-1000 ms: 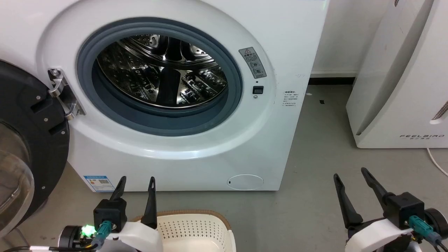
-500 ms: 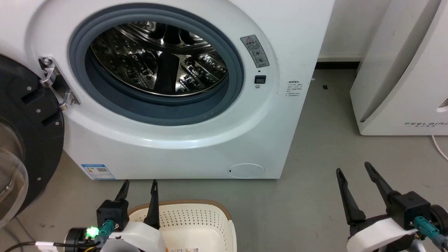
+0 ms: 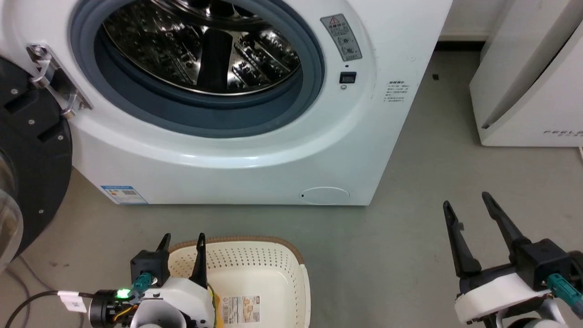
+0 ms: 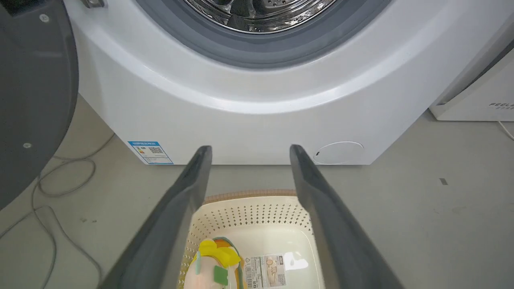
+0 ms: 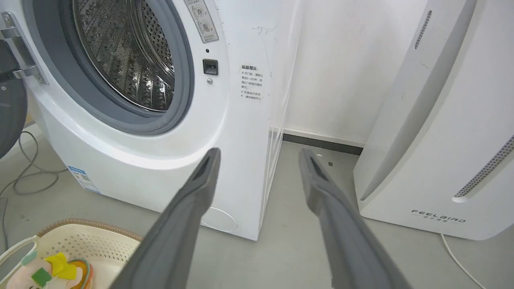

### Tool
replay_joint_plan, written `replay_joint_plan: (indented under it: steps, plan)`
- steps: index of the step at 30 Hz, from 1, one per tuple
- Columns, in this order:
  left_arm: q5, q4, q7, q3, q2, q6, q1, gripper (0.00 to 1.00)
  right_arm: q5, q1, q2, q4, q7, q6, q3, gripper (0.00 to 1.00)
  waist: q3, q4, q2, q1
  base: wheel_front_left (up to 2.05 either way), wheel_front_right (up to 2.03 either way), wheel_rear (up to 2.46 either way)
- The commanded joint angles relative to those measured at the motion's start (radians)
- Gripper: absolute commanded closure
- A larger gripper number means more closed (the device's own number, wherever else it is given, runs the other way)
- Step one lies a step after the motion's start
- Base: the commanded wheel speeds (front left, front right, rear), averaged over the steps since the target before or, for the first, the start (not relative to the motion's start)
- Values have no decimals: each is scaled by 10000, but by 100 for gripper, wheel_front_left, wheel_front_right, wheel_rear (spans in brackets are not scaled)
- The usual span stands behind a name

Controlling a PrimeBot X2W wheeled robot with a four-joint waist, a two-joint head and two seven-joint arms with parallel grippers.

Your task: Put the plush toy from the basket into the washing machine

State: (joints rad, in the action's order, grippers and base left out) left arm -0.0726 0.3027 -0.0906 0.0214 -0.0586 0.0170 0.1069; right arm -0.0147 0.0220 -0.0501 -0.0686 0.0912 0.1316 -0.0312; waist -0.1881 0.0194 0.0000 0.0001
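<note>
Top left of head view: washing machine [image 3: 255, 159], glossy white front-loader, round grey rubber seal [image 3: 205, 120] around a shiny perforated steel drum [image 3: 200, 50]. Porthole door [image 3: 32, 150] stands open at left edge, black frame w/ screws, metal hinge [image 3: 50, 77]. Small blue sticker [image 3: 123, 194] on machine's lower left corner.

Bottom centre: basket [image 3: 255, 257], cream plastic, rounded rect., rows of small holes in walls, brown woven-look rim, printed label [image 3: 241, 310] flat on inner bottom. It sits on smooth grey floor [image 3: 410, 205], near machine front, not touching.

Plush toy [image 4: 213, 265] lies in basket's left part, just beside label: soft, yellow bits on top, green tag, pale pink, orange/green layers at edge. In head view a yellow-orange sliver by the wrist is prob. the toy.

Left gripper [image 3: 183, 237] hangs over basket's left rim, two long dark tapered fingers spread apart, holding nothing; toy lies below, not gripped. Right gripper [image 3: 467, 199] at lower right over bare floor, fingers spread wide, empty.

White FEELBIRD appliance [image 3: 524, 91] upper right, matte, curved groove. Thin cable [image 4: 60, 188] looped on floor, left of L wrist view.
</note>
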Motion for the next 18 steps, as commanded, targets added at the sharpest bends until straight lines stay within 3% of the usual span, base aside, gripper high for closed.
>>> replay_joint_plan:
  steps: [1,18]
  plan:
    - [-80,243,-106,-5,-73,-24,227,0,-85,132,0,-101,103,-4,-18,0,-187,11,0,-1,0,0,0]
    - [-413,3556,-443,61,-509,-74,1923,0,-354,458,0,-731,478,-5,-198,0,-1971,-15,0,-1,0,0,0]
